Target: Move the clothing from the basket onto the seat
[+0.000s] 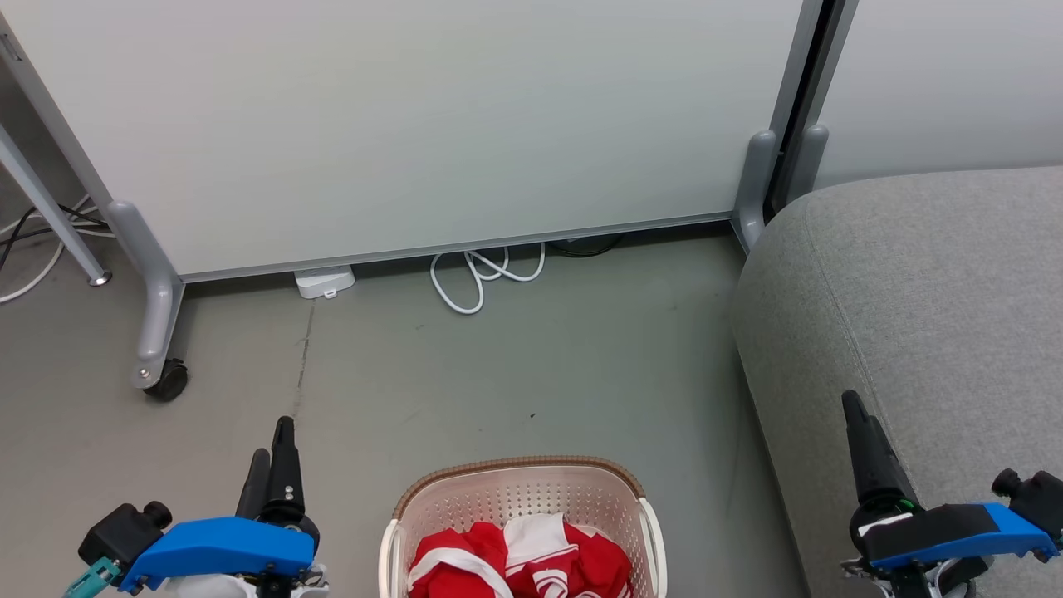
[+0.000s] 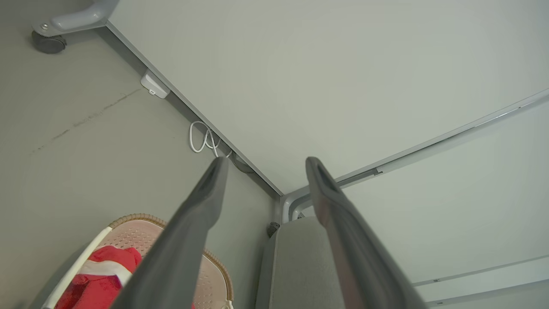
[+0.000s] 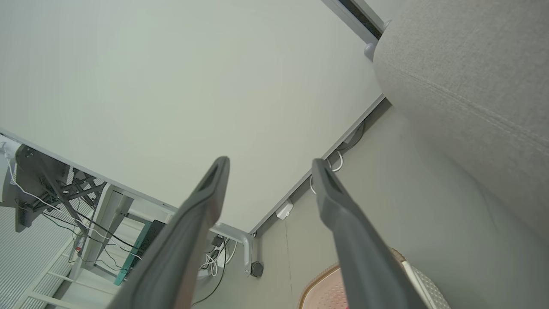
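The cream basket (image 1: 519,469) with a brown rim stands on the floor at the bottom centre of the head view. The red and white clothing (image 1: 531,565) lies bunched inside it. The grey seat (image 1: 930,291) rises to the right of the basket. My left gripper (image 1: 272,440) hovers left of the basket, open and empty. My right gripper (image 1: 859,428) hangs over the seat's left edge. In the left wrist view the open gripper (image 2: 266,162) frames the seat, with the basket (image 2: 137,219) and clothing (image 2: 103,274) to the left. The right gripper (image 3: 269,161) is open beside the seat (image 3: 472,86) and basket (image 3: 321,285).
A white partition panel (image 1: 415,124) on grey feet with a black castor (image 1: 166,384) closes off the back. A looped white cable (image 1: 477,282) and a white adapter (image 1: 325,281) lie at its base. A metal leg (image 1: 50,208) stands far left. Grey floor lies between basket and panel.
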Robot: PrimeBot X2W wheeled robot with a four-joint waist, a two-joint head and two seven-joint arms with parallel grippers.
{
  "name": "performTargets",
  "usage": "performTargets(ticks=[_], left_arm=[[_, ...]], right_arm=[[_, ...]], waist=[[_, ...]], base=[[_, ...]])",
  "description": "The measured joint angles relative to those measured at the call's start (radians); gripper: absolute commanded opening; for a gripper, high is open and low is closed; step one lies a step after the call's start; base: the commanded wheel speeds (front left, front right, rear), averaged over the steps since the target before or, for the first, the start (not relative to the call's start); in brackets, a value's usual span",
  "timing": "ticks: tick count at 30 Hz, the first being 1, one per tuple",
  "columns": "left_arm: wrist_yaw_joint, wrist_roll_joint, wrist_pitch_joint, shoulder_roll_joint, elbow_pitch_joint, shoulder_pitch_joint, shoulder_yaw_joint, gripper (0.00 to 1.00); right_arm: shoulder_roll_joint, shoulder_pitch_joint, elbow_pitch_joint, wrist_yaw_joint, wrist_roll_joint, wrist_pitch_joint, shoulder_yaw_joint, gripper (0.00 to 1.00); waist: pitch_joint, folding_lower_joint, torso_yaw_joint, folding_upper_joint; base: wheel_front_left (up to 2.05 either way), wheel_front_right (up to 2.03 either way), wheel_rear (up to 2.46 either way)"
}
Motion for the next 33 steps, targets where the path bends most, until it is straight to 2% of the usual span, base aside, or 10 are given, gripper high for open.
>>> performTargets(ticks=[8,13,33], left_arm=[[0.041,0.165,-0.029,0.021,-0.003,0.0,-0.039,1.0],[0.05,0.252,-0.045,0.037,-0.009,0.0,-0.071,1.0],[0.095,0.486,-0.104,0.074,-0.023,0.0,-0.138,1.0]], right_arm=[[0.0,0.0,-0.01,0.0,-0.173,-0.027,-0.001,1.0],[-0.001,0.0,-0.019,0.0,-0.266,-0.037,0.001,1.0],[-0.003,0.0,-0.041,0.001,-0.555,-0.056,0.019,1.0]], waist=[[-0.001,0.0001,0.001,0.0],[-0.001,0.0001,0.001,0.0],[-0.001,0.0001,0.007,0.0]], base=[[0.0,0.0,0.0],[0.0,0.0,0.0],[0.0,0.0,0.0]])
